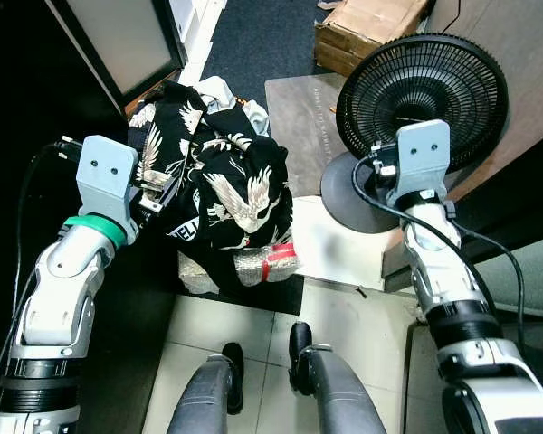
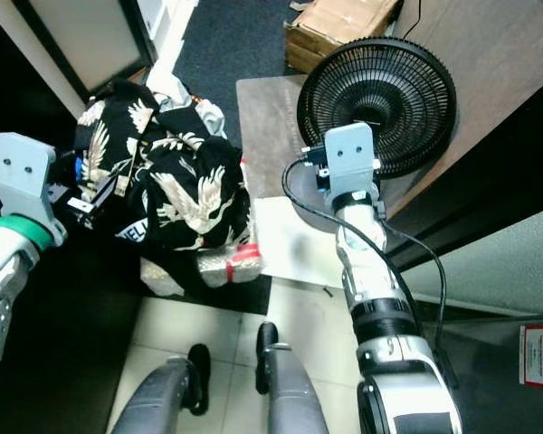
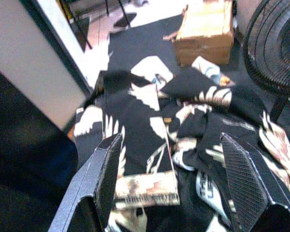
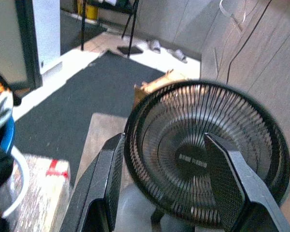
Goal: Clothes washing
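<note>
A heap of black clothes printed with white cranes (image 1: 219, 181) lies piled in front of me, also seen close up as the black crane garment (image 3: 154, 140). My left gripper (image 3: 169, 174) hovers at the heap's left edge, fingers (image 3: 104, 174) spread wide and open over the cloth with nothing between them. From the head camera, the left wrist block (image 1: 107, 176) sits beside the pile. My right gripper (image 4: 164, 188) is raised on the right, open and empty, pointing at a black floor fan (image 1: 423, 95).
A silvery bundle with red tape (image 1: 267, 264) lies under the clothes. A white patch of floor lies beside the fan's base. A cardboard box (image 1: 366, 32) sits farther back on dark carpet. A dark cabinet with a pale panel (image 1: 127, 41) stands at the left. My feet (image 1: 299, 348) rest on tiled floor.
</note>
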Controlling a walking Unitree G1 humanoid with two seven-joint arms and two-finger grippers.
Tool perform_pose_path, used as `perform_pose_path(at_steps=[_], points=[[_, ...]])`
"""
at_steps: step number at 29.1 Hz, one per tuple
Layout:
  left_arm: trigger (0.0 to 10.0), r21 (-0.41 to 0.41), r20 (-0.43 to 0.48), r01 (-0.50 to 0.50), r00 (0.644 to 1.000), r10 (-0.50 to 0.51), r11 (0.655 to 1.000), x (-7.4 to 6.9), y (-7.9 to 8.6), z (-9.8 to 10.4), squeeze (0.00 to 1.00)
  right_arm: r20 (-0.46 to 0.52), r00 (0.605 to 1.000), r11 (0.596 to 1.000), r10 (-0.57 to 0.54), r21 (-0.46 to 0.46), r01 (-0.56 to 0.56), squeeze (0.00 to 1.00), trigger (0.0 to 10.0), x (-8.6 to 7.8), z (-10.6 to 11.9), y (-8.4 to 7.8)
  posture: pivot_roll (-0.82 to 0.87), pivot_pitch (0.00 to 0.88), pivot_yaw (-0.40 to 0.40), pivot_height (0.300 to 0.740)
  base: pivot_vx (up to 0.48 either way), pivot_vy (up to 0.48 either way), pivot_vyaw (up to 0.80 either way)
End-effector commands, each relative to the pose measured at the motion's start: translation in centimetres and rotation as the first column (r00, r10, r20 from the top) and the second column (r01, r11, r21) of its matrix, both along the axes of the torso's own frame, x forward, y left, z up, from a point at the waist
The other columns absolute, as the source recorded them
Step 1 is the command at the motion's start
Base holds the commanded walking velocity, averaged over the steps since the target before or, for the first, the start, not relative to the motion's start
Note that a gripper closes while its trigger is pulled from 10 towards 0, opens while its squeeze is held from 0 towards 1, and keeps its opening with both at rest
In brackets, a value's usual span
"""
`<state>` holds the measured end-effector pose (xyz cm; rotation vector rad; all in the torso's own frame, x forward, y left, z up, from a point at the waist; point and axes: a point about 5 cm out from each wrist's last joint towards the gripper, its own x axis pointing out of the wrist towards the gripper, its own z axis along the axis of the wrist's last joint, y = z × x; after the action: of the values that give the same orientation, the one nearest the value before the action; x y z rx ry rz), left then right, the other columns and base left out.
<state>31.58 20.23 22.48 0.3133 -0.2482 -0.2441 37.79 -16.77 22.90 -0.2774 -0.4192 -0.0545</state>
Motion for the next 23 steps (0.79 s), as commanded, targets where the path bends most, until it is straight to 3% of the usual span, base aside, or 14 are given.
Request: perform_pose_path(at_steps=[1,3,9,12,13,14,15,16,18,23], points=[[10.0,0.037,-0.041,0.0,0.999,0.001,0.999,-0.1,0.2,-1.1,0.0,-0.053,0.999,1.0,0.008,0.005,-0.008,0.0,10.0,0.0,-1.4,0.4,-0.08,0.383,0.081,0.74,0.0,0.0,0.0],[10.0,0.042,-0.08,-0.009,0.997,0.012,0.999,0.3,0.2,-1.5,0.0,-0.065,0.998,1.0,0.012,0.009,-0.011,0.0,10.0,0.3,-1.7,0.7,-0.08,0.372,0.078,0.74,0.0,0.0,0.0],[10.0,0.112,-0.042,0.054,0.998,-0.05,0.992,1.0,-0.2,-1.5,0.0,-0.08,0.997,1.0,0.01,0.001,-0.01,0.0,10.0,0.5,-2.2,0.8,-0.1,0.332,0.081,0.74,0.0,0.0,0.0],[10.0,0.09,-0.04,0.052,0.998,-0.049,0.995,1.3,-0.1,-1.9,0.0,-0.081,0.997,1.0,0.0,0.001,0.0,0.0,10.0,0.7,-2.2,0.5,-0.09,0.323,0.079,0.74,0.0,0.0,0.0],[10.0,0.034,-0.118,-0.013,0.993,0.017,0.999,5.6,-2.4,-2.8,0.0,-0.086,0.996,1.0,-0.005,0.006,0.005,0.0,10.0,0.8,-2.2,0.4,-0.08,0.313,0.077,0.74,0.0,0.0,0.0],[10.0,0.034,-0.118,-0.013,0.993,0.017,0.999,5.6,-2.4,-2.8,0.0,-0.086,0.996,1.0,-0.005,0.006,0.005,0.0,10.0,0.8,-2.2,0.4,-0.08,0.313,0.077,0.74,0.0,0.0,0.0],[10.0,0.024,-0.189,-0.052,0.98,0.056,0.998,8.0,-4.7,-3.2,0.0,-0.09,0.996,1.0,-0.008,0.011,0.009,0.0,10.0,0.9,-2.2,0.3,-0.07,0.302,0.079,0.74,0.0,0.0,0.0],[10.0,0.03,-0.24,-0.076,0.967,0.081,0.997,9.1,-6.2,-3.4,0.0,-0.092,0.996,1.0,-0.008,0.016,0.01,0.0,10.0,1.0,-2.2,0.3,-0.07,0.3,0.081,0.74,0.0,0.0,0.0],[10.0,0.032,-0.269,-0.091,0.958,0.097,0.995,9.4,-6.9,-3.5,0.0,-0.095,0.995,1.0,-0.009,0.019,0.011,0.0,10.0,1.0,-2.3,0.4,-0.07,0.284,0.08,0.74,0.0,0.0,0.0],[10.0,0.006,-0.287,-0.125,0.95,0.121,0.992,9.5,-6.1,-3.7,0.0,-0.096,0.995,0.999,-0.008,0.034,0.011,0.0,10.0,1.2,-2.2,0.5,-0.06,0.283,0.082,0.74,0.0,0.0,0.0]])
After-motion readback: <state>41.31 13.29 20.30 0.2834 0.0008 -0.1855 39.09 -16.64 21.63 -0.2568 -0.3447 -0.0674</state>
